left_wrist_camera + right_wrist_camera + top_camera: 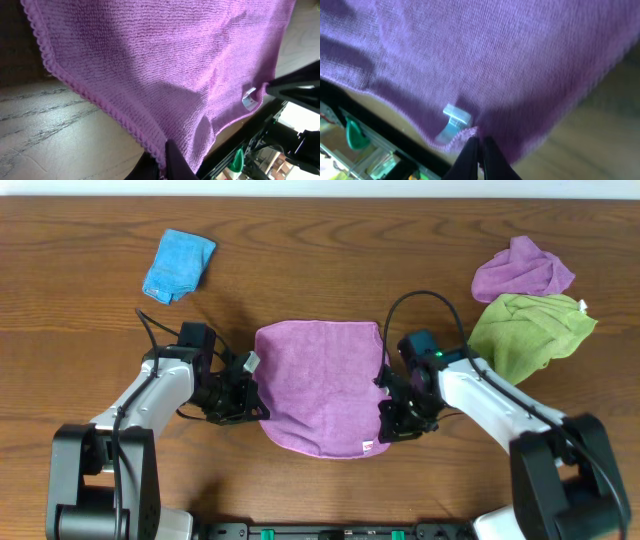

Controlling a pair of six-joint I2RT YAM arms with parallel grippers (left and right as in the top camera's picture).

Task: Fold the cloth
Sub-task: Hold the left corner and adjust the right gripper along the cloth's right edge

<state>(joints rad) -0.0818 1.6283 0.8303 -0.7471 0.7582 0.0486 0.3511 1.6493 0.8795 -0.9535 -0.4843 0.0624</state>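
1. Far left, toward the back: blue rag [178, 265], folded small, lying on the wooden table [80, 360]. It is well apart from everything else.
2. Left hand [254, 408]: at the near-left edge of the purple cloth [320, 385]. In the left wrist view the fingers [172, 161] are pressed together with the scalloped hem caught between them and no gap showing. It has hold of the cloth [165, 65]. The hem casts a shadow on the wood beneath.
3. Purple cloth: centre of the table, between the two hands, spread mostly flat. The back edge is straight and the near edge is rounded. A small white tag [367, 446] sits by the near-right corner.
4. Right hand [388, 427]: at the cloth's near-right corner. In the right wrist view the fingers [471, 153] are closed tight, pinching the cloth [485, 50] just beside the tag [454, 120].
5. Far right, toward the back: crumpled purple rag [522, 270], with a bunched green rag [530, 330] just in front of it. The two touch. Both lie apart from the spread cloth.
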